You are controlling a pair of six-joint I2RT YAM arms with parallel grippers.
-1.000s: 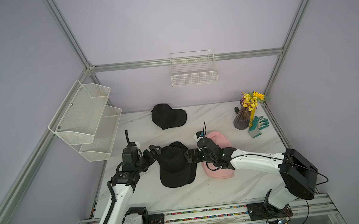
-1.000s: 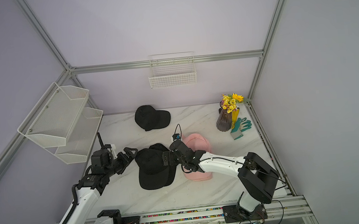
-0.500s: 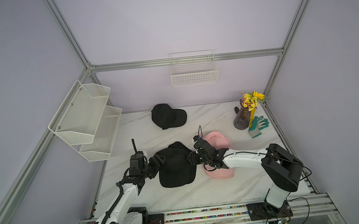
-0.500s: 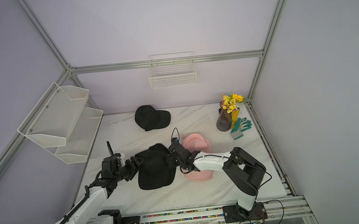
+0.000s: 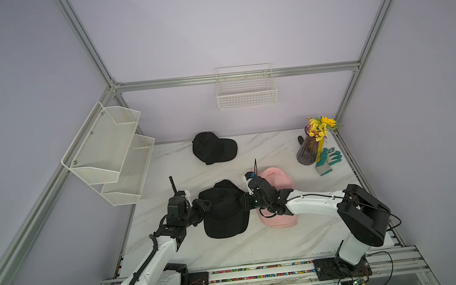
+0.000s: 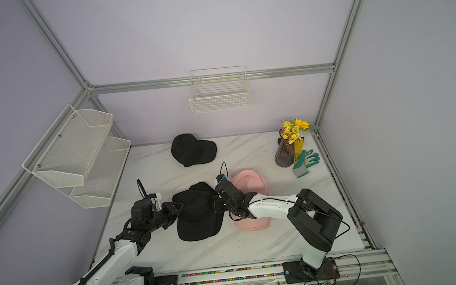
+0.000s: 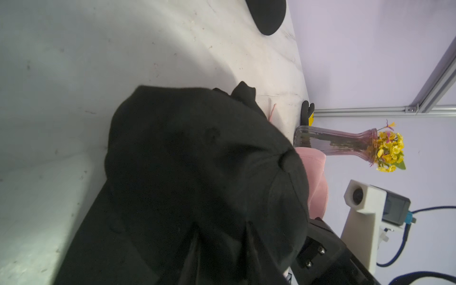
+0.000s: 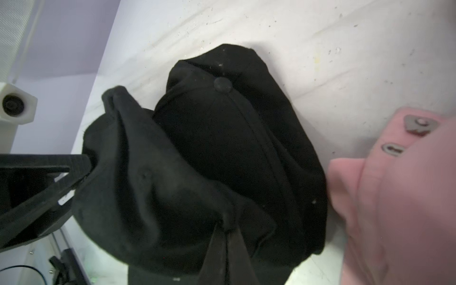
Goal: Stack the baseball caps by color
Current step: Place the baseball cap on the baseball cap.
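Note:
Two black baseball caps (image 5: pixel 224 209) (image 6: pixel 198 214) lie overlapped mid-table, the upper one crumpled (image 8: pixel 153 187) over a lower one (image 8: pixel 246 128). My left gripper (image 5: pixel 203 205) (image 7: pixel 219 223) is closing on the upper cap's left edge, and its fingers (image 8: pixel 74 167) are around a fold there. On the right edge my right gripper (image 5: pixel 245 203) (image 8: pixel 225 225) is shut on a pinch of the same cap's fabric. Pink caps (image 5: pixel 279 179) (image 6: pixel 250 182) (image 8: pixel 394 197) sit stacked just right of them, partly under my right arm. Another black cap (image 5: pixel 215 151) (image 6: pixel 193 153) rests alone near the back wall.
A vase of yellow flowers (image 5: pixel 311 148) and teal gloves (image 5: pixel 327 160) stand at the back right corner. A white wire basket (image 5: pixel 246 90) hangs on the back wall. On the left wall is a two-tier mesh shelf (image 5: pixel 110 151). The marble table (image 5: pixel 259 245) has bare room in front.
Both arms came in low against the middle black cap's two sides. The right gripper went from open to shut on its edge, and the left is still closing.

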